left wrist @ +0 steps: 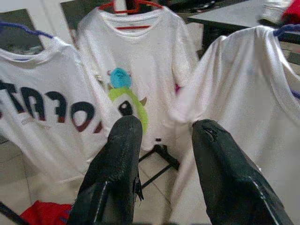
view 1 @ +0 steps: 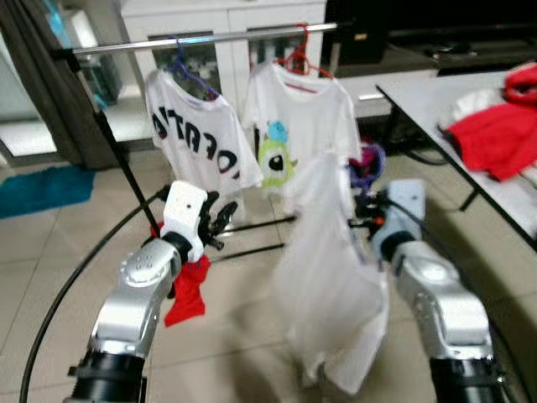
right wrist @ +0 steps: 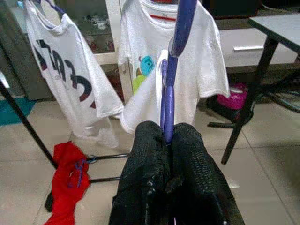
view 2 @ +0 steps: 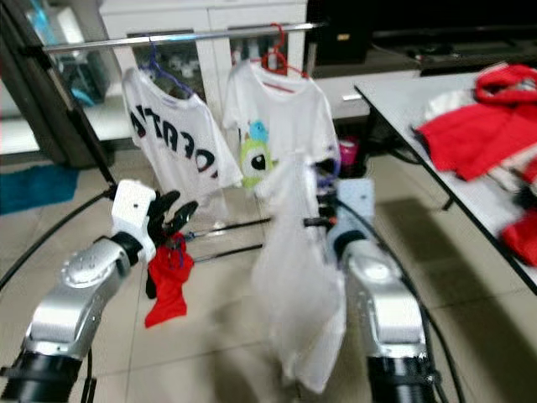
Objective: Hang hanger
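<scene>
My right gripper (right wrist: 167, 138) is shut on a purple hanger (right wrist: 174, 65) that carries a plain white shirt (view 1: 323, 277). The shirt hangs low in front of me, below the silver rail (view 1: 201, 39). On the rail hang a white shirt with dark letters (view 1: 195, 143) on a purple hanger and a white shirt with a green monster print (view 1: 294, 134) on a red hanger (view 1: 299, 60). My left gripper (left wrist: 161, 136) is open and holds nothing, raised to the left of the held shirt, facing the hung shirts.
A red cloth (view 1: 186, 294) lies on the rack's lower bars by the tiled floor. A grey table (view 1: 436, 109) with red clothes (view 1: 497, 134) stands at the right. White cabinets (view 1: 226, 17) are behind the rack, a dark curtain (view 1: 50, 92) at the left.
</scene>
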Motion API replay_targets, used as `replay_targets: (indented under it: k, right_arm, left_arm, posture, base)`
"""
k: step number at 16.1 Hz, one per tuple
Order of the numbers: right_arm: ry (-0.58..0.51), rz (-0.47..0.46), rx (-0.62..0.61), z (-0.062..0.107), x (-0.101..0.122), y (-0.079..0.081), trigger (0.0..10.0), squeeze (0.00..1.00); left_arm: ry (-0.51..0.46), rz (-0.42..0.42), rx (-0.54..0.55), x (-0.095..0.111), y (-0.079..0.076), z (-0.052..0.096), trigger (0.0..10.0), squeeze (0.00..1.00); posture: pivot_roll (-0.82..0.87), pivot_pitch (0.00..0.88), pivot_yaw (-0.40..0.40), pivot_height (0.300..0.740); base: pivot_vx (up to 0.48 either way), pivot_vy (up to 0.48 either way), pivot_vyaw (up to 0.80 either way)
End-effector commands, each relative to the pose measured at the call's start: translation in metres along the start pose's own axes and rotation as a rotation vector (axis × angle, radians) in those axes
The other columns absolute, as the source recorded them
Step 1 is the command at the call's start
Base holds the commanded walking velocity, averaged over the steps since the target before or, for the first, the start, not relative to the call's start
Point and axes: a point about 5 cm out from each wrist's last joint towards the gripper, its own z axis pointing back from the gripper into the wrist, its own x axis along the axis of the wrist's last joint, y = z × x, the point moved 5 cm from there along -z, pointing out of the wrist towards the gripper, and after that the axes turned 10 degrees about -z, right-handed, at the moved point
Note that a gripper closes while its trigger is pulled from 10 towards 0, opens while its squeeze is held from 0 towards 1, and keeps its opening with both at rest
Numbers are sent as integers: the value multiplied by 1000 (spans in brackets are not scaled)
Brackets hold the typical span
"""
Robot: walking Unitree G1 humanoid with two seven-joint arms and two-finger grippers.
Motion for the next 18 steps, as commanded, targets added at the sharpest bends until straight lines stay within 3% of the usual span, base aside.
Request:
replay_targets:
  k: [1, 18]
  right_arm:
    - [-44, -1, 44, -3, 11, 14, 10000, 0]
    - [-53, 6, 75, -8, 14, 19, 10000, 0]
  left_arm:
    - [-2, -16, 21, 3, 8, 3, 10000, 0]
    - [-3, -14, 17, 1, 6, 3, 10000, 0]
  posture:
    - [-86, 0, 35, 740]
    - [-84, 0, 22, 740]
  base:
    - [458, 0, 0]
    - [459, 0, 0]
